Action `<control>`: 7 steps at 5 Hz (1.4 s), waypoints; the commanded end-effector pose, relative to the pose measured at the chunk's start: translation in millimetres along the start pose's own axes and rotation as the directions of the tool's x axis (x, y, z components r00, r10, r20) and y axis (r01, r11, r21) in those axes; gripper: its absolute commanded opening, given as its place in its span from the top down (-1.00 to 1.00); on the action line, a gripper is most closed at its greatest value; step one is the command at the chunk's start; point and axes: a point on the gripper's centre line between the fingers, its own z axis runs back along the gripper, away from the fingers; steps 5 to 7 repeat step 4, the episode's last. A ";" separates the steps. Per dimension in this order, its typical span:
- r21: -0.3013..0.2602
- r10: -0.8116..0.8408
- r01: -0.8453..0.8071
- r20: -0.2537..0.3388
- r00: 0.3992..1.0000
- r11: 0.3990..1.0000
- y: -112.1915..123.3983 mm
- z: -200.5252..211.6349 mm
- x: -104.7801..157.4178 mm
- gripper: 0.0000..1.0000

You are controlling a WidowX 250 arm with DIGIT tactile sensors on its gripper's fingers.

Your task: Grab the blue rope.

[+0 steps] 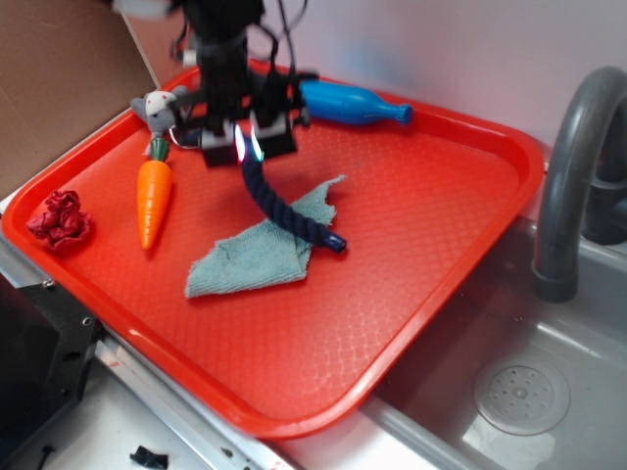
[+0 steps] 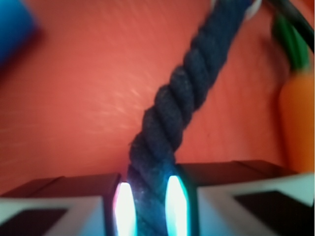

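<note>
The blue rope [image 1: 282, 208] is a dark navy twisted cord. It runs from my gripper [image 1: 247, 147] down across the teal cloth to its shiny capped tip near the tray's middle. In the wrist view the rope [image 2: 179, 101] sits squeezed between my two lit pads, and my gripper [image 2: 150, 201] is shut on it. The rope's other end leads toward the small grey plush mouse [image 1: 160, 108] at the tray's back left. My gripper hangs near the back of the red tray [image 1: 411, 294].
A pale teal cloth [image 1: 257, 255] lies under the rope. An orange carrot [image 1: 154, 201] lies left of it, but right of the rope in the wrist view [image 2: 298, 123]. A bright blue bottle [image 1: 353, 104] lies at the back. A red crumpled thing [image 1: 59, 220] sits at the left corner. A sink and grey faucet [image 1: 568, 166] stand right.
</note>
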 end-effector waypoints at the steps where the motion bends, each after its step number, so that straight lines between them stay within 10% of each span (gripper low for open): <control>1: -0.062 -0.461 0.462 0.026 0.887 0.885 -7.7 100.6 -19.5 1.00; 3: -0.168 -0.566 0.582 0.135 0.813 0.796 25.3 161.7 -42.0 1.00; 4: -0.268 -0.600 0.602 0.098 0.794 0.752 28.0 158.3 -44.1 1.00; 7: -0.268 -0.600 0.602 0.098 0.794 0.752 28.0 158.3 -44.1 1.00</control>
